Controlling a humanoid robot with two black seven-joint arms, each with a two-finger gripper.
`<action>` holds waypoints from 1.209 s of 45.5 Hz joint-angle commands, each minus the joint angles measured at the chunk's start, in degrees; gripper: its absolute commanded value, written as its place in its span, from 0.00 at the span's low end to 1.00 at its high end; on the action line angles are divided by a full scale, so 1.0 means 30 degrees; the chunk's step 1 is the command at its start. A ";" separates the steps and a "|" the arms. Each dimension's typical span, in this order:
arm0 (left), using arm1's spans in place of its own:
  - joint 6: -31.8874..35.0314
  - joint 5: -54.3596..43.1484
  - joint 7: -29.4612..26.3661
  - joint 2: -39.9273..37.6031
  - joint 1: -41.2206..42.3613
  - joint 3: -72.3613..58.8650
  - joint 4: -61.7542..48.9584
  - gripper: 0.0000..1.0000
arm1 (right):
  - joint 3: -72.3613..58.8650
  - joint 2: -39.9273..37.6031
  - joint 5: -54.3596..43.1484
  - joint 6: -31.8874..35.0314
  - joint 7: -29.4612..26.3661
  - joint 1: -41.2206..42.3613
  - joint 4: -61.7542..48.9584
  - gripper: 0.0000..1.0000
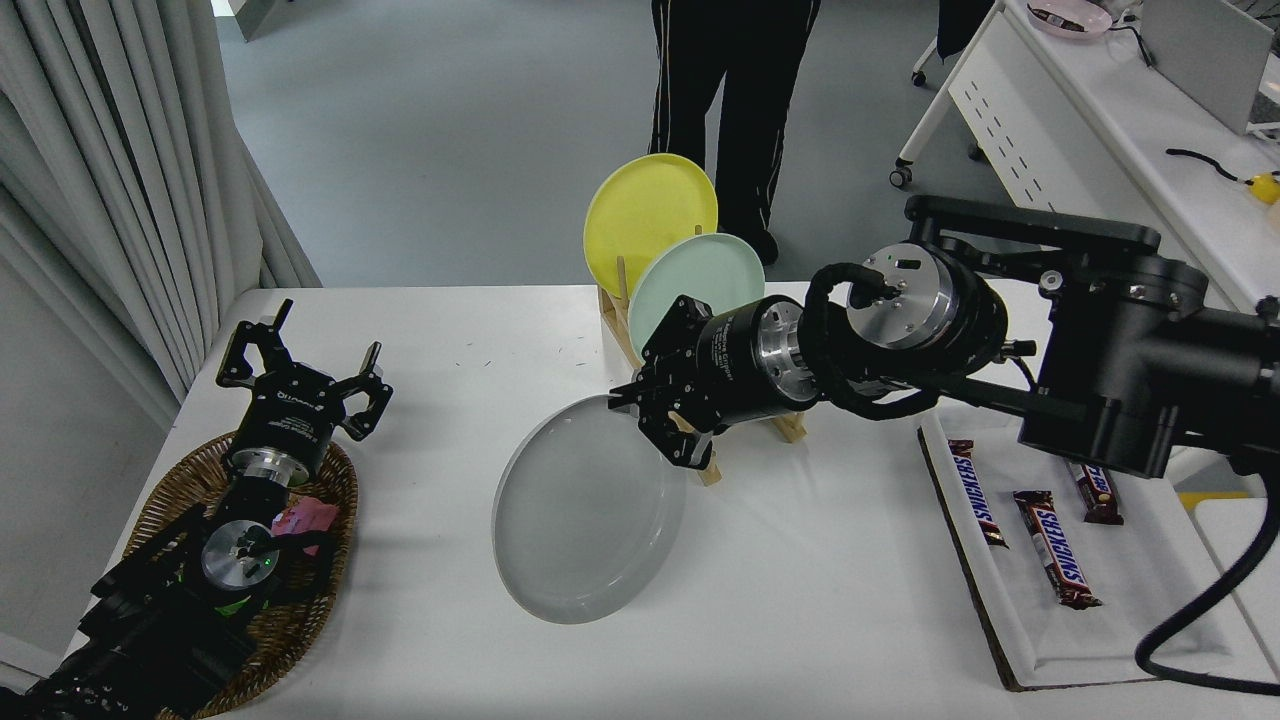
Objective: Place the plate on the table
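Right gripper [655, 425] clamped grey plate [585, 515] by far rim (plate tilted, low over table [800, 600]). Left gripper [300, 375] parked over basket [180, 480], fingers spread, empty.

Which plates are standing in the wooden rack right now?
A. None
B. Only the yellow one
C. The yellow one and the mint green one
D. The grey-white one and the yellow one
C: the yellow plate and the mint green plate stand upright in the wooden rack, while the right gripper holds the grey-white plate by its rim, low over the table.
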 commanded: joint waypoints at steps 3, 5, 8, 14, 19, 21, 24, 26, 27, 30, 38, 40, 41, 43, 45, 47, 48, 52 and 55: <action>-0.0007 -0.0001 0.0009 0.0000 0.0000 0.0000 0.0000 1.00 | 0.0249 0.1019 0.0006 -0.3079 -0.0692 -0.2622 -0.1795 0.00; -0.0008 -0.0001 -0.0019 0.0000 0.0000 0.0000 0.0000 1.00 | 0.0249 0.1165 -0.0053 -0.3079 -0.0722 -0.3003 -0.2206 0.00; -0.0008 -0.0001 -0.0019 0.0000 0.0000 0.0000 0.0000 1.00 | 0.0278 0.1457 -0.0053 -0.3079 -0.0722 -0.3414 -0.2995 0.00; -0.0008 -0.0001 0.0010 0.0000 0.0000 0.0000 0.0000 1.00 | 0.0278 0.1986 -0.0053 -0.3079 -0.0751 -0.3971 -0.4432 0.00; -0.0008 -0.0001 0.0009 0.0000 0.0000 0.0000 0.0000 1.00 | 0.1038 0.2249 -0.0024 -0.3079 -0.0722 -0.4527 -0.5311 0.00; -0.0008 -0.0001 0.0010 0.0000 0.0000 0.0000 0.0000 1.00 | 0.1390 0.2366 -0.0024 -0.3079 -0.0722 -0.4878 -0.5721 0.00; -0.0008 -0.0001 0.0010 0.0000 0.0000 0.0000 0.0000 1.00 | 0.1771 0.2542 -0.0024 -0.3079 -0.0751 -0.5260 -0.6453 0.00; -0.0008 -0.0001 0.0009 0.0000 0.0000 0.0000 0.0000 1.00 | 0.1830 0.2659 0.0005 -0.3079 -0.0781 -0.5377 -0.6835 0.00; -0.0008 -0.0001 0.0010 0.0000 0.0000 0.0000 0.0000 1.00 | 0.1831 0.2718 0.0005 -0.3079 -0.0839 -0.5407 -0.7011 0.00; -0.0007 -0.0001 0.0009 0.0000 0.0000 0.0000 0.0000 1.00 | 0.1802 0.2835 0.0005 -0.3079 -0.1043 -0.5553 -0.7363 0.00; -0.0008 -0.0001 0.0009 0.0000 0.0000 0.0000 0.0000 1.00 | 0.1596 0.2865 0.0064 -0.3079 -0.1367 -0.5817 -0.7803 0.00; -0.0008 -0.0001 -0.0020 0.0000 0.0000 0.0000 0.0000 1.00 | 0.1596 0.2865 0.0035 -0.3079 -0.1396 -0.5934 -0.7832 0.00; 0.0021 -0.0001 0.0009 0.0000 0.0000 0.0000 0.0000 1.00 | 0.1567 0.2865 0.0035 -0.3079 -0.1396 -0.5963 -0.7833 0.00; -0.0008 -0.0001 0.0010 0.0000 0.0000 0.0000 0.0000 1.00 | 0.1538 0.2865 -0.0024 -0.3079 -0.1425 -0.5993 -0.7833 0.00; -0.0008 -0.0001 0.0010 0.0000 0.0000 0.0000 0.0000 1.00 | 0.1538 0.2865 -0.0053 -0.3079 -0.1425 -0.5993 -0.7833 0.00; -0.0008 -0.0001 0.0010 0.0000 0.0000 0.0000 0.0000 1.00 | 0.1538 0.2894 -0.0083 -0.3079 -0.1425 -0.6052 -0.7862 0.00; -0.0008 -0.0001 0.0010 0.0000 0.0000 0.0000 0.0000 1.00 | 0.1538 0.2894 -0.0083 -0.3079 -0.1425 -0.6052 -0.7862 0.00; -0.0008 -0.0001 -0.0020 0.0000 0.0000 0.0000 0.0000 1.00 | 0.1538 0.2894 -0.0141 -0.3079 -0.1425 -0.6081 -0.7891 0.00; -0.0008 -0.0001 -0.0019 0.0000 0.0000 0.0000 0.0000 1.00 | 0.1538 0.2952 -0.0170 -0.3079 -0.1425 -0.6081 -0.7950 0.00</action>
